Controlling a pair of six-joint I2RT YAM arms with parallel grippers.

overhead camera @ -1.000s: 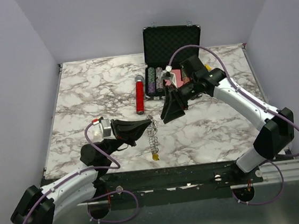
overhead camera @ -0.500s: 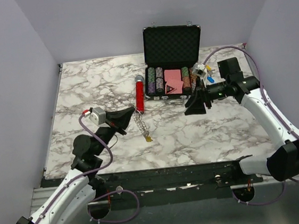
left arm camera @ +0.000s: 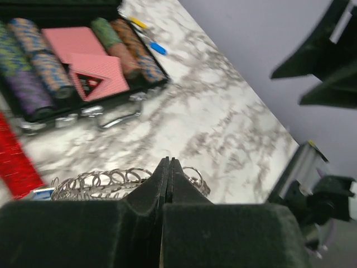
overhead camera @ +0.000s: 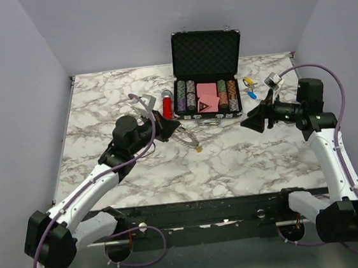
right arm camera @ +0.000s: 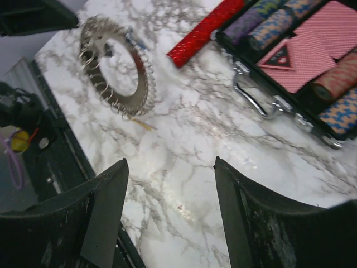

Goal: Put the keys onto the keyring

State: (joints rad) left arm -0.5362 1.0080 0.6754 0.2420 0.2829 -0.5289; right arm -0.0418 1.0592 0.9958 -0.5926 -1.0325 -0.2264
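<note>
Top view
- Left gripper: clamped on the keyring, mid-table, just near of the case.
- Keyring: slants from the jaws toward the near right, with a yellow tag at its low end.
- Right gripper: wide and empty, right of the case, pointing left.
- Keys: small blue- and yellow-tagged bits on the marble just right of the case. They are probably the loose keys, but too small to be sure.

Left wrist
- Left gripper: jaws flat together on the ring wire.
- Keyring: loops fan out left of the tips.

Right wrist
- Right gripper: fingers far apart, bare marble between them.
- Keyring: held on edge to the left, near the red cylinder.

Handling (judgement)
- Keyring: stiff thin wire, weighty, and its hanging loops swing. Best pinched on bare wire between loops.
- Keys: light, flat and slippery on marble. Take one by its tagged head and leave the hole free.
</note>
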